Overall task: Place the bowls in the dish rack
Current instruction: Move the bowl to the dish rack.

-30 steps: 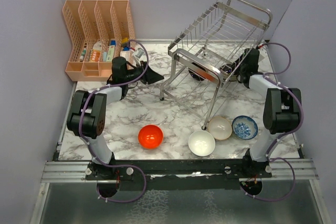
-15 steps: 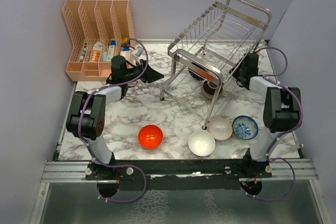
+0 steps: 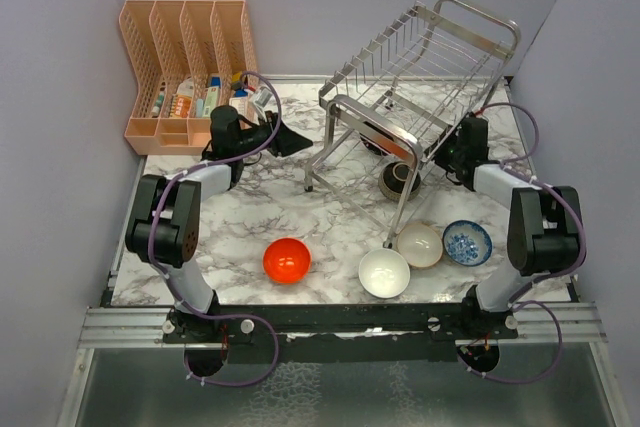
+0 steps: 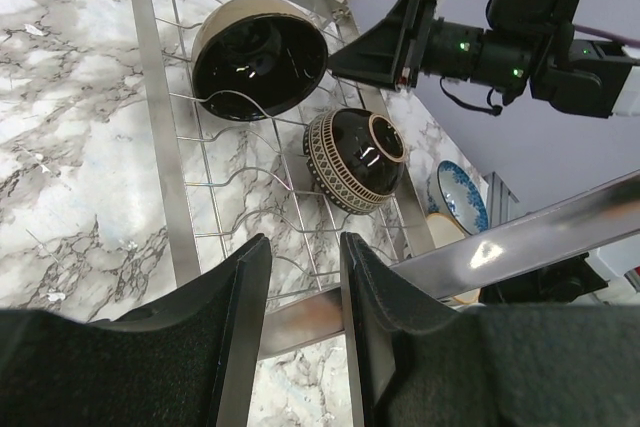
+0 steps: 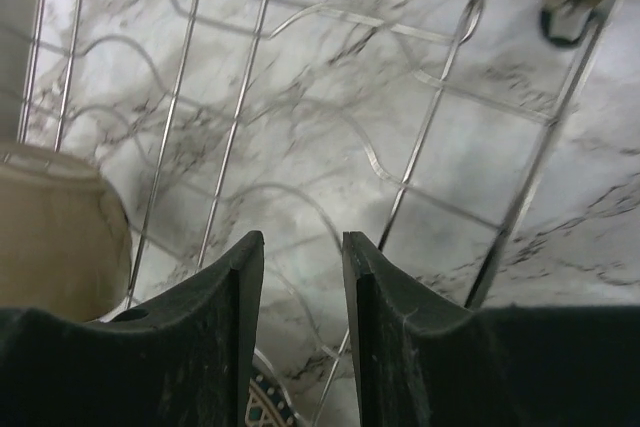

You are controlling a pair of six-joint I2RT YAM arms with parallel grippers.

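Observation:
The steel dish rack point(image 3: 430, 57) stands at the back right. On its lower tier lie a dark brown patterned bowl point(image 4: 355, 159), bottom towards me, and a bowl with a beige outside and a dark glossy inside point(image 4: 258, 55). The dark bowl also shows in the top view point(image 3: 400, 179). The red-orange bowl point(image 3: 286, 259), white bowl point(image 3: 384, 272), beige-pink bowl point(image 3: 419, 244) and blue-patterned bowl point(image 3: 466, 242) sit on the table in front. My left gripper point(image 3: 298, 140) is open and empty at the rack's left side. My right gripper point(image 3: 452, 152) is open and empty at its right side.
A peach slotted organiser point(image 3: 185, 67) with small bottles stands at the back left. A steel rail of the rack point(image 4: 520, 247) crosses just beyond my left fingers. The lower tier's wires point(image 5: 420, 147) fill the right wrist view over the marble table point(image 3: 230, 227).
The dark brown bowl has come into view on the lower tier and settled a little lower. My right gripper has moved sideways and a little lower at the rack. The left arm has not moved.

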